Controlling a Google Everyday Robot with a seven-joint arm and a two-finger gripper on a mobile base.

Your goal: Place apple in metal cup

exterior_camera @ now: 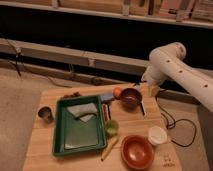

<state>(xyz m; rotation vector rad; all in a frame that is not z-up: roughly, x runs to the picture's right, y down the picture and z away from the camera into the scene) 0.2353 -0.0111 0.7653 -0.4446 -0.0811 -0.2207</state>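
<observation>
Holding the gripper (152,91) spread wide and empty at the table's (141,123) far edge beside the dark bowl (131,98); leaving the apple (117,92) by that bowl's left rim, metal cup (45,114) well apart.

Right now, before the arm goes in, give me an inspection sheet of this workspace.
Surface: wooden table, crowded.
Job's things: apple lying on the table by the left rim of the dark bowl; metal cup upright near the left edge, nothing seen in it.
Clutter: green tray holding a cloth; orange bowl; white cup; yellow-green round thing; thin stick.
End effector: open, holding nothing, at the table's far right corner, right of the dark bowl.
Cables: black cable looping right of the table.
Surroundings: pale ledge against a dark wall.
</observation>
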